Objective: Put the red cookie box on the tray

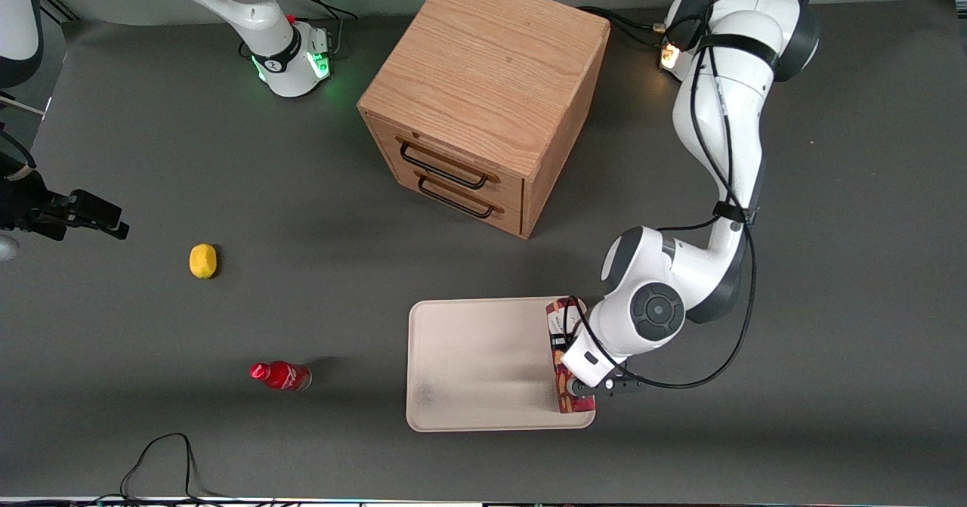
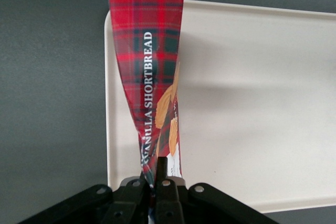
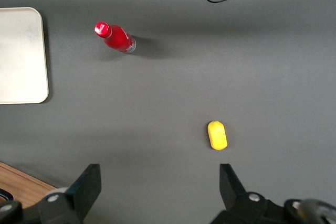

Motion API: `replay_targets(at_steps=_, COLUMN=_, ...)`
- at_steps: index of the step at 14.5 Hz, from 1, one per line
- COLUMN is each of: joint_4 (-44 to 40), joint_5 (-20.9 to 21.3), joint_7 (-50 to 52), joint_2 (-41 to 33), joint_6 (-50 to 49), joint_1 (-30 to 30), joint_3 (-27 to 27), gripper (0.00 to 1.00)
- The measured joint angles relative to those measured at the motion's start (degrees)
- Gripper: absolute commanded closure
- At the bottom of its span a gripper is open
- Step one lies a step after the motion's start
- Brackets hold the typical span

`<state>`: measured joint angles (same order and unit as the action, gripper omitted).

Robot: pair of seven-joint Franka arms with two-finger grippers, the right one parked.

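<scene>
Red cookie box (image 2: pixel 149 72) in gripper (image 2: pixel 157 174), part-hidden.

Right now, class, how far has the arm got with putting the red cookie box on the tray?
Done: the red cookie box has been picked up and brought over the tray, at its edge toward the working arm's end. In hand: the tool is shut on the box's middle, holding it over that tray edge. Left: whether the box rests on the tray cannot be told; release it, then withdraw.
</scene>
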<state>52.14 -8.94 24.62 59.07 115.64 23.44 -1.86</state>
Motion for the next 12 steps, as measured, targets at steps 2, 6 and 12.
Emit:
replay_targets(at_steps=2, joint_4=0.0, joint_5=0.1, joint_7=0.0, joint_2=0.3, joint_6=0.7, joint_1=0.0, joint_3=0.1, gripper=1.00)
replay_targets(at_steps=6, joint_4=0.0, joint_5=1.1, joint_7=-0.1, joint_2=0.8, joint_6=1.9, joint_1=0.0, joint_3=0.2, gripper=1.00)
replay_targets(at_steps=12, joint_4=0.1, joint_5=3.1, joint_7=-0.1, joint_2=1.2, joint_6=3.0, joint_1=0.0, joint_3=0.2, gripper=0.00)
